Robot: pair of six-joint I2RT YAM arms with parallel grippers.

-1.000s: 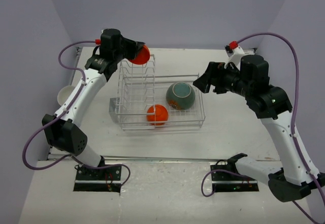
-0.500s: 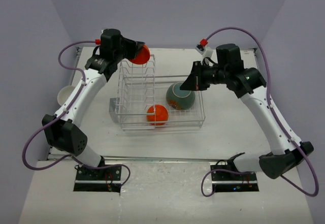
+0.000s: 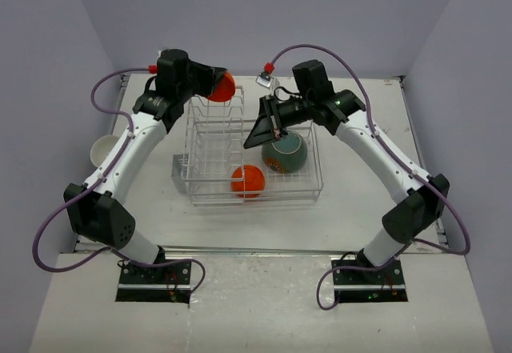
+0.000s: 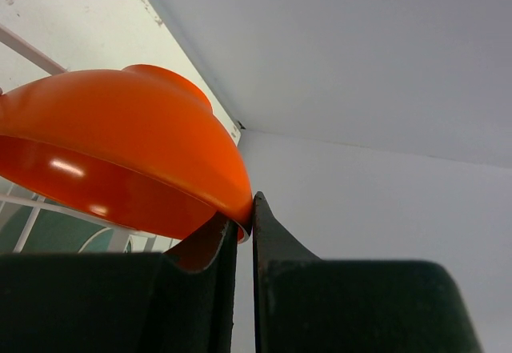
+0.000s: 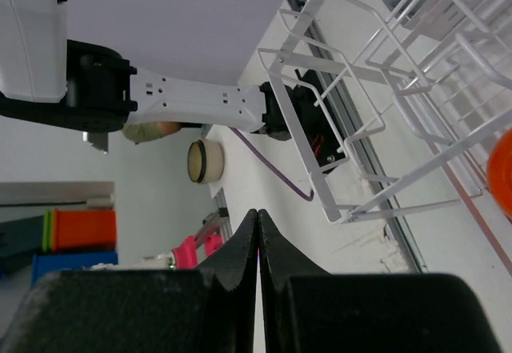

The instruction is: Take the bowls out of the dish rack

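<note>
While your left gripper [image 4: 246, 210] pinches one glossy orange bowl [image 4: 120, 129] by its rim, your right gripper [image 5: 258, 218] sits closed, empty, above the white wire dish rack [image 3: 254, 199].

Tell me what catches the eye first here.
A bright orange bowl is pinched by its rim in the left gripper, up at the far end of the dish rack. The right gripper, shut and empty, hangs over the rack beside a dark teal bowl; another orange bowl sits inside the rack.
</note>
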